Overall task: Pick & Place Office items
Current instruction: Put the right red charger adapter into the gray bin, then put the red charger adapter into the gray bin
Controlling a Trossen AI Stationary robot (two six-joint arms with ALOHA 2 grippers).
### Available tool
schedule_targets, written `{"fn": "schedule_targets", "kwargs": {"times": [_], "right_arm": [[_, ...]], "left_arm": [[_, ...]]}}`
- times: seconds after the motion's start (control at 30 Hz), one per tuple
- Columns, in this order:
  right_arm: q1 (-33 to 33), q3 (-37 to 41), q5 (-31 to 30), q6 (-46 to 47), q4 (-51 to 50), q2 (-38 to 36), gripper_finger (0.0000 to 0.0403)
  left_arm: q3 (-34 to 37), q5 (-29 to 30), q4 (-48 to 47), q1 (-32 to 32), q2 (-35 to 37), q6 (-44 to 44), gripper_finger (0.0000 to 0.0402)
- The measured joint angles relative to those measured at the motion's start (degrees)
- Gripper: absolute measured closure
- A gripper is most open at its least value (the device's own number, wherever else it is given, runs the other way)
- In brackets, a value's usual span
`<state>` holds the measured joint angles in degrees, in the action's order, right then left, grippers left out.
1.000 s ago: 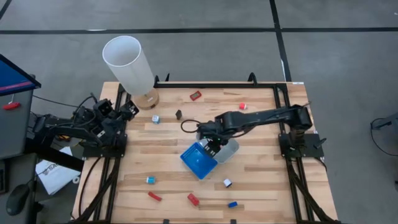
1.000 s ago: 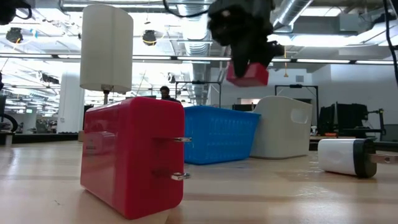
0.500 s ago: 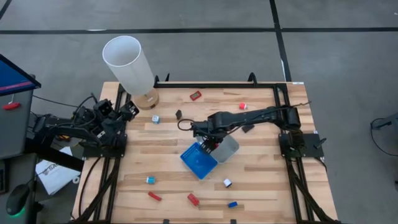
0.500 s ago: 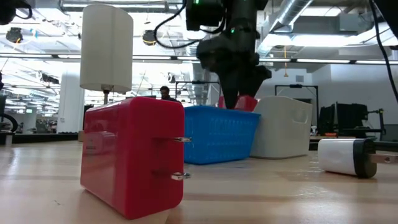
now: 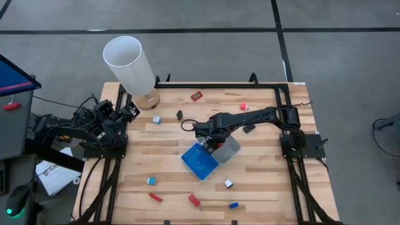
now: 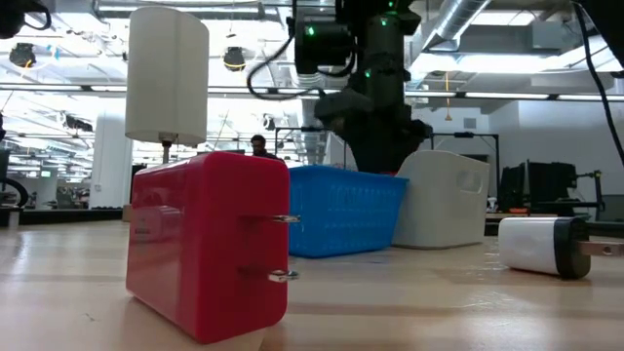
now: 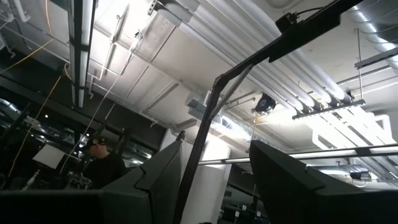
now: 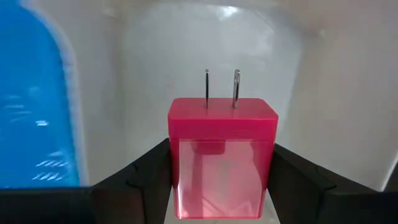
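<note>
the right gripper [image 5: 212, 146] fills the grey tray [image 5: 230, 150], blue tray [image 5: 199, 161] touching beside it. the white cylinder [image 5: 130, 64] blocks the far-left corner. small items [image 5: 194, 200] dot the near edge; the middle-left boards lie open.

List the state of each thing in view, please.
Right end effector: shut on red plug, down in grey tray.
Red plug: held, prongs pointing away.
Blue tray: empty, touching grey tray.
Left end effector: open, idle at the table's left edge.
</note>
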<state>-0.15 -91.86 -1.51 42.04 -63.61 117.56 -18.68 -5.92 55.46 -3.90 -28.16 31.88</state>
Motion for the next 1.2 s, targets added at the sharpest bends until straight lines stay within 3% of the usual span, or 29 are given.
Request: {"fn": "schedule_targets", "kwargs": {"times": [1.2], "right_arm": [[2.06,1.21,-7.59,1.22,-1.01,-0.20,0.0163]], "left_arm": [[0.00,-0.56,-0.11,0.00,0.00,-0.04,0.0215]]}}
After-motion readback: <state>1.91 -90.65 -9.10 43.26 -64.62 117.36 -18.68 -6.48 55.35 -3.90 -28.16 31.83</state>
